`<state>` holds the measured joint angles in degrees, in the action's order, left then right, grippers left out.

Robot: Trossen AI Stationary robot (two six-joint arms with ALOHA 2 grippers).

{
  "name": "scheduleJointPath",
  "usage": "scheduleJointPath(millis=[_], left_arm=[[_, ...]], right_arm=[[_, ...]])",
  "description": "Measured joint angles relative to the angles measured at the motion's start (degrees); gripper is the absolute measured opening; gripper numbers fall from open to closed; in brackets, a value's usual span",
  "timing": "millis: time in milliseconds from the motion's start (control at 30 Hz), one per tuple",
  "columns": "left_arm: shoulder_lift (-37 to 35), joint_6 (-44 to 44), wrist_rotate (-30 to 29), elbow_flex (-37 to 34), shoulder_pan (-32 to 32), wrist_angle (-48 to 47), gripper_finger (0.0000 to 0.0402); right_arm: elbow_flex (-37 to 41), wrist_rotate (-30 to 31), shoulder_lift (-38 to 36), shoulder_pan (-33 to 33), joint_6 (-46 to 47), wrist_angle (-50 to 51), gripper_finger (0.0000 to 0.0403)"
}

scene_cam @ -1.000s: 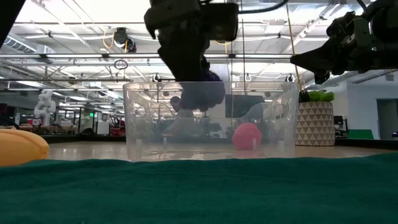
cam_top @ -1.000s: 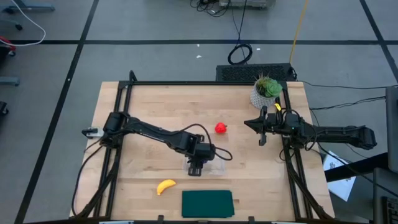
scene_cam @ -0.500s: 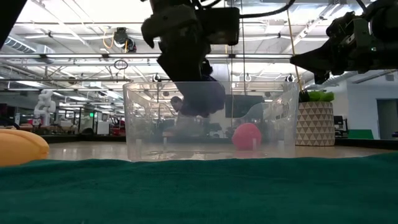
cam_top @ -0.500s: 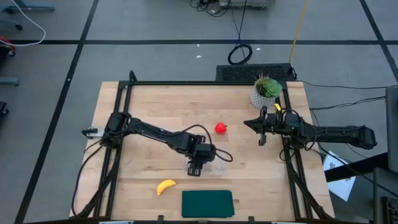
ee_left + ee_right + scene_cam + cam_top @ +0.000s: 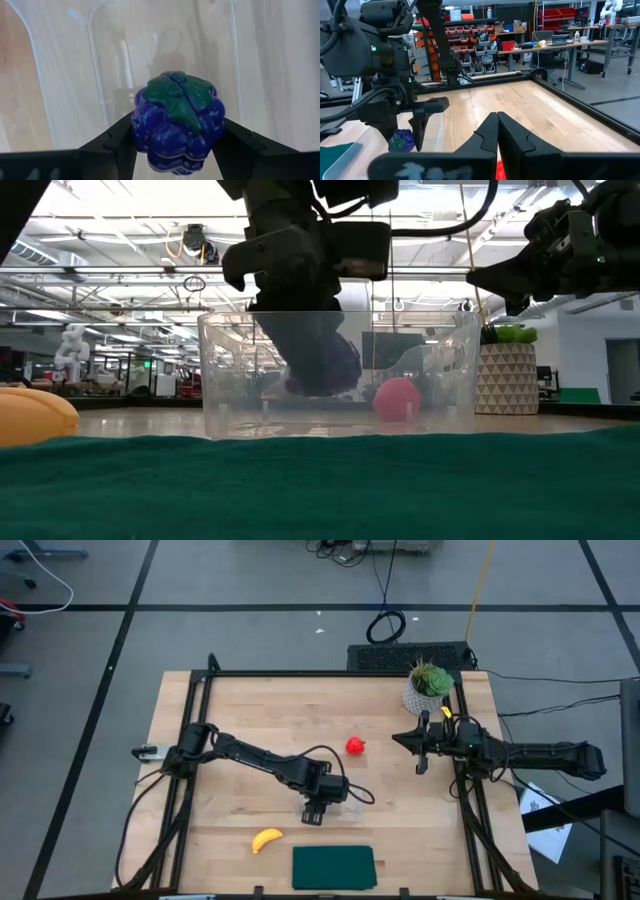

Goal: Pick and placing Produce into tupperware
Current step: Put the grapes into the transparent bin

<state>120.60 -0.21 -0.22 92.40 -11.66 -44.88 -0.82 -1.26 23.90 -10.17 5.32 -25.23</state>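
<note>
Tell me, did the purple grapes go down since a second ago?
Yes. In the low view the grapes, held in the left pincer, sit lower inside the clear tupperware, closer to its floor than before.

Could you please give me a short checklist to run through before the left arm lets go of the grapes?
1. Left gripper holds the grapes between its fingers: ok.
2. Grapes are inside the tupperware walls, seen in the low view: ok.
3. Grapes are resting on the container floor: cannot tell; they appear low but contact is unclear.
4. Right gripper is shut and parked near the potted plant, apart from the container: ok.
5. Strawberry and banana are still on the table, outside the container: ok, waiting.
</note>
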Motion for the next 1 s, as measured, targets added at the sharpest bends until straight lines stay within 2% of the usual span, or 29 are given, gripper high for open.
scheduleJointPath(millis=[333,667,1000], left_arm=[[0.0,-0.6,1.2,0.0,0.0,0.2,0.0209],[0.0,-5.9,2.2,0.0,0.9,0.1,0.0209],[0.4,-5.5,3.4,0.0,1.4,-0.4,0.0209]], right_arm=[[0.0,0.0,0.0,0.0,0.0,-0.1,0.0],[0.0,0.0,0.0,0.0,0.0,-0.2,0.0],[0.0,0.0,0.0,0.0,0.0,-0.2,0.0]])
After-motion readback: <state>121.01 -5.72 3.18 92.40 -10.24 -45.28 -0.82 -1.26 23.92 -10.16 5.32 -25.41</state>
